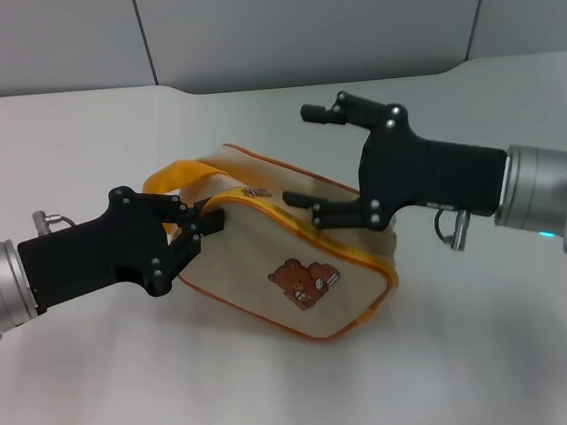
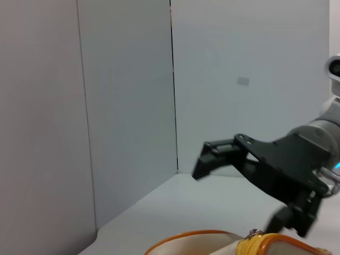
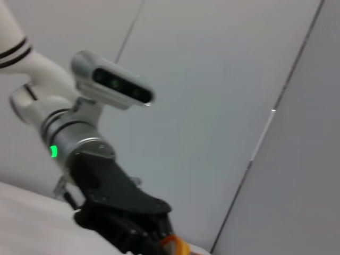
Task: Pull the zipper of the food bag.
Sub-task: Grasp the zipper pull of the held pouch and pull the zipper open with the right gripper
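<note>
A white table [image 1: 102, 411] stands before grey wall panels. In the head view, the food bag [image 1: 288, 262] lies in the middle of the table, tipped, with its bear picture facing us. The left gripper [image 1: 200, 233] is at the bag's 9 o'clock end and pinches the bag's corner by the strap [image 1: 184, 172]. The right gripper [image 1: 304, 160] is at the bag's 3 o'clock side and is wide open, one finger up in the air, the other just above the zipper [image 1: 294, 216]. The little silver tab [image 1: 254, 192] sits near the 11 o'clock end, untouched. The zipper looks closed all along, so I think the pull is not done yet.

In the left wrist view, the open right gripper [image 2: 239, 186] hangs over the bag's edge [image 2: 265, 244].

In the right wrist view, the left gripper [image 3: 159, 239] is shut on an orange bit of the bag.
</note>
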`<state>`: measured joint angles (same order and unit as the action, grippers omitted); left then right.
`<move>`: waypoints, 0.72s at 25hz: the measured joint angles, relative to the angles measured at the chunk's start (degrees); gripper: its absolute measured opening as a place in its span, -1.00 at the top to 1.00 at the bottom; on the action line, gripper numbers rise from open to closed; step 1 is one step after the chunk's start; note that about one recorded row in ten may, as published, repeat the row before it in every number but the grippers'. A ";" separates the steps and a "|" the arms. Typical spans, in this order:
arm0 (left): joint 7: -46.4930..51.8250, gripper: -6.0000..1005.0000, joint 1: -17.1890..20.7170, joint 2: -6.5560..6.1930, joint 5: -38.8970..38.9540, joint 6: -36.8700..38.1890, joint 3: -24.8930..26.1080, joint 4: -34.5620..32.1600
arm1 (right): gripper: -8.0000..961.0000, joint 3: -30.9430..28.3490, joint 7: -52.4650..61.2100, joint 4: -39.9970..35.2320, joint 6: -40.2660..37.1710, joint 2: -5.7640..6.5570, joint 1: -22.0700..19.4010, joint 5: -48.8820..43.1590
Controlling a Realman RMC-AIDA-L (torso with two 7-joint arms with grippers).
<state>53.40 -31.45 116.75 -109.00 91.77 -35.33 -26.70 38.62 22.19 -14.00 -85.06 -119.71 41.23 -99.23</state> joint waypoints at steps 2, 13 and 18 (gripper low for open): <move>0.24 0.86 -0.18 -0.02 0.00 0.05 0.00 -0.03 | -0.74 1.32 -0.06 0.00 0.33 0.00 0.20 0.17; 1.39 0.87 -0.58 0.02 0.15 0.44 0.01 -0.93 | -0.67 3.29 -2.38 0.93 2.29 -0.17 1.57 0.25; 1.41 0.87 -0.63 0.28 0.16 0.55 -0.29 -1.42 | -0.33 3.30 -4.47 1.84 2.33 -0.18 2.14 0.34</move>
<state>54.82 -32.08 117.03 -108.84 92.32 -35.62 -28.12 41.92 17.72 -12.15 -82.72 -119.88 43.38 -98.89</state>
